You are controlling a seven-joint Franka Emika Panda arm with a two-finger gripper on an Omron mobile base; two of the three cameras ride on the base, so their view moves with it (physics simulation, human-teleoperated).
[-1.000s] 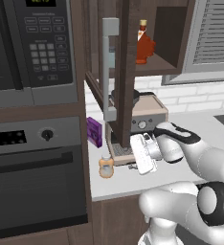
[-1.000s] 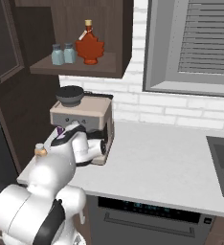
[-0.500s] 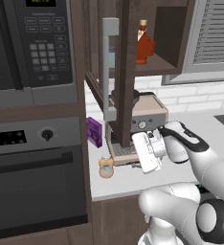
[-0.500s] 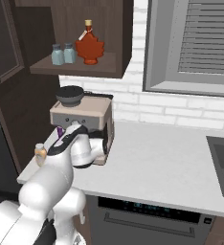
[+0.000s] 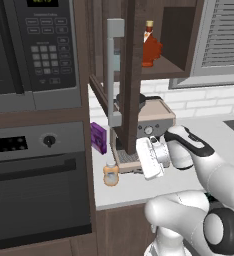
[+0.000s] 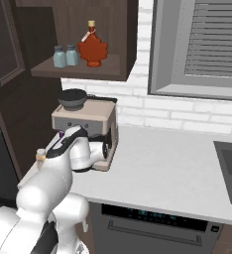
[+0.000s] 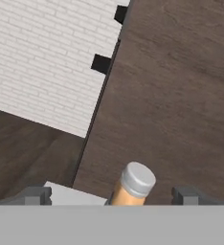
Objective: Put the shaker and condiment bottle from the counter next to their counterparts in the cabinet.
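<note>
The gripper [image 7: 109, 195] stands with its jaws spread wide, one dark fingertip [image 7: 35, 195] at 8 o'clock and the other at 4 o'clock of the hand view. It holds nothing. The condiment bottle [image 7: 132, 186] rises between the tips at 6 o'clock of that view, its grey cap toward the camera, apart from both tips. Behind it runs a dark brown wooden panel, with white brick wall at 10 o'clock.

In the left base view the condiment bottle [image 5: 111, 174] stands upright on the counter [image 5: 154, 187], near its front edge, at 9 o'clock of the white hand. A purple box [image 5: 98, 137] sits at 11 o'clock of the bottle, against the oven housing. A coffee machine [image 5: 151, 125] stands just behind the hand.

The cabinet [image 6: 83, 37] is open; its door [image 5: 131, 75], with a grey bar handle [image 5: 114, 70], swings out over the counter. On its shelf, seen from the right base view, two pale blue-grey shakers [image 6: 65, 56] stand side by side, with the red-orange bottle [image 6: 92, 47] just beside them at 3 o'clock.

The counter shaker cannot be made out.
</note>
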